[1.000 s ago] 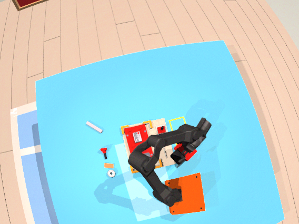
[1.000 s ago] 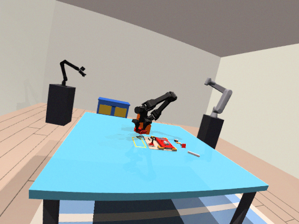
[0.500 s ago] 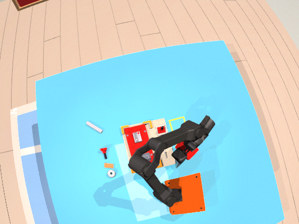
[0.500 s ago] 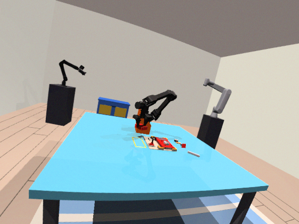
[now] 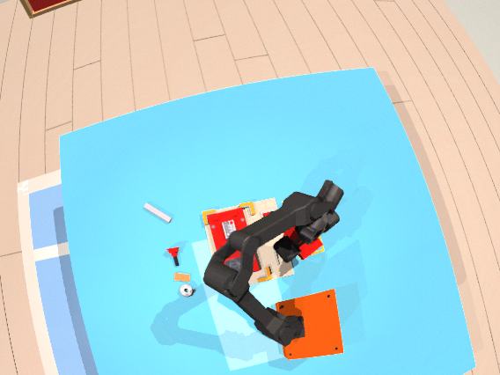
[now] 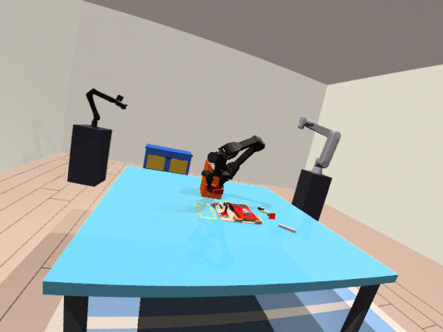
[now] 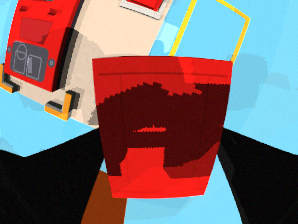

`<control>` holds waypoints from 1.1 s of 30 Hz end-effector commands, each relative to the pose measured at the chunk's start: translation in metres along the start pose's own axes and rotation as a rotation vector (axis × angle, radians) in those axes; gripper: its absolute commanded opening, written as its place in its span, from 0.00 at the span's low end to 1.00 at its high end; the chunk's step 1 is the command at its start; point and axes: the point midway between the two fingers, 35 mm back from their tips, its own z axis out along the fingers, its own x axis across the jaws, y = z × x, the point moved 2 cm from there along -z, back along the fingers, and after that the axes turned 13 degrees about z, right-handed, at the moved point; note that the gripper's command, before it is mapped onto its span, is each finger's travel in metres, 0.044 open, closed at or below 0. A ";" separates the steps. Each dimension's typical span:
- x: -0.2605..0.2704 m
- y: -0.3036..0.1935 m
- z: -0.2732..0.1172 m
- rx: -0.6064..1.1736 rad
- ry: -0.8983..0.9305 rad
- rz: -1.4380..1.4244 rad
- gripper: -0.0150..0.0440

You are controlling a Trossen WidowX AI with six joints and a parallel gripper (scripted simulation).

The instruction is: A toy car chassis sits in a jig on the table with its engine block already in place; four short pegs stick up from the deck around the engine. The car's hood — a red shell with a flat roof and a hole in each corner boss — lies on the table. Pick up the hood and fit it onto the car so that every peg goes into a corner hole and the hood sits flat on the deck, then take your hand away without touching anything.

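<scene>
The red hood (image 5: 312, 249) (image 6: 214, 190) (image 7: 162, 70) is between the two black fingers of my gripper (image 6: 215, 186) (image 7: 161, 134), which is shut on it. The hood looks level, a little above the table, beside the jig. In the wrist view its roof faces the camera and the fingers press its left and right sides. The red car chassis (image 5: 216, 225) (image 6: 242, 211) (image 7: 31, 62) sits in the beige jig (image 5: 267, 205) (image 7: 107, 32) between orange corner brackets. A pale block shows on its deck in the top view. The pegs and the hood's holes are too small to tell; my arm hides part of the chassis.
A yellow outline (image 6: 209, 218) (image 7: 183, 27) lies beside the jig. The orange base plate (image 5: 319, 327) is near my arm's foot. A pale bar (image 5: 158, 212) (image 6: 287, 228), a red part with a black stem (image 5: 173, 251), an orange block (image 5: 182, 277) and a metal ring (image 5: 181, 290) lie beyond the chassis.
</scene>
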 end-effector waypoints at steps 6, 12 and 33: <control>0.024 0.035 -0.006 0.002 -0.021 0.080 0.25; 0.044 0.056 -0.007 0.003 -0.028 0.137 0.25; 0.132 0.114 -0.008 0.002 -0.021 0.324 0.25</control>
